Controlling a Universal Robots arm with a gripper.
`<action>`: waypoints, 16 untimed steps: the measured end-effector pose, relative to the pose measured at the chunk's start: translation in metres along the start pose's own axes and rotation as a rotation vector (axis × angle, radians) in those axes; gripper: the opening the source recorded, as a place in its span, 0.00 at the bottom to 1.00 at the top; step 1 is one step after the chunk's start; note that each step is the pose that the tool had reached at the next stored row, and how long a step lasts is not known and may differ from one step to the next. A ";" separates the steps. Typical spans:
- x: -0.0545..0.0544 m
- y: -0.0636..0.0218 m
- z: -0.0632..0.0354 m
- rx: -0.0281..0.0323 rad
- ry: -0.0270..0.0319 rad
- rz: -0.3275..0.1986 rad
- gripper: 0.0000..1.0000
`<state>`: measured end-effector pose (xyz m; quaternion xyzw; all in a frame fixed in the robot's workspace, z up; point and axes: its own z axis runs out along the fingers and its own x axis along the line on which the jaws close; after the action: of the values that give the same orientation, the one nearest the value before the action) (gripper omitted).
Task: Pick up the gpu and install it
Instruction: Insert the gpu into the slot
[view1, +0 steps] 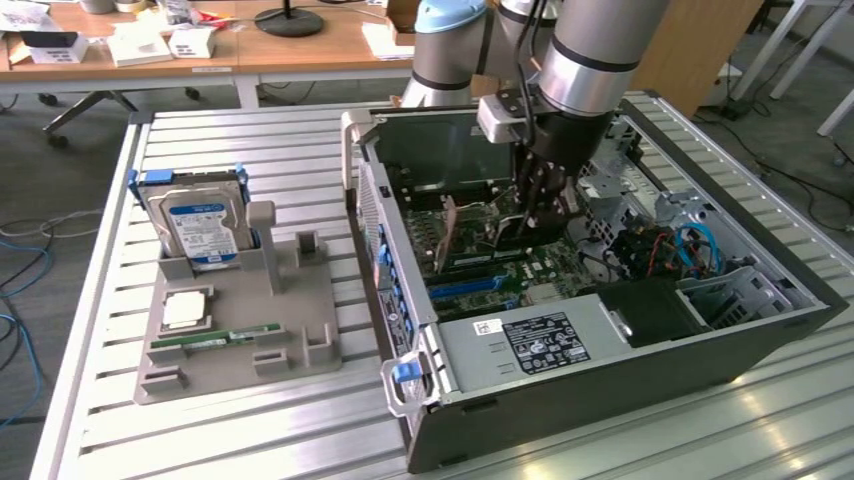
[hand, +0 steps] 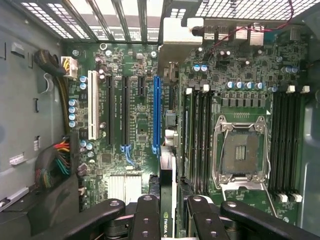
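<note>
A slatted aluminium table (view1: 240, 140) is backed by wooden desks (view1: 307, 50). Inside the open black computer case (view1: 747, 340), walled closely, the thin black gpu card (hand: 166, 190) is clamped edge-on by the gripper (hand: 172, 212), jaws narrowed, just beside the long blue slot (hand: 156, 115).

The arm (view1: 594, 50) is reaching down steeply from above, with its wrist (view1: 554, 130) hanging near vertical. The claw (hand: 172, 212) is pointing downward, its fingers (hand: 148, 215) sitting close together and pinching the gpu (hand: 167, 222) edge-on between them.
</note>
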<state>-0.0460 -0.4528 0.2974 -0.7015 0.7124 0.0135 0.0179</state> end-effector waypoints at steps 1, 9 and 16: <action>0.000 0.0001 0.0009 0.0000 0.0000 0.000 0.26; 0.000 0.0005 0.0043 -0.0001 0.0003 0.000 0.26; 0.000 0.0066 0.0046 0.0001 -0.0001 0.000 0.26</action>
<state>-0.0526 -0.4528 0.2928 -0.7015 0.7124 0.0135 0.0179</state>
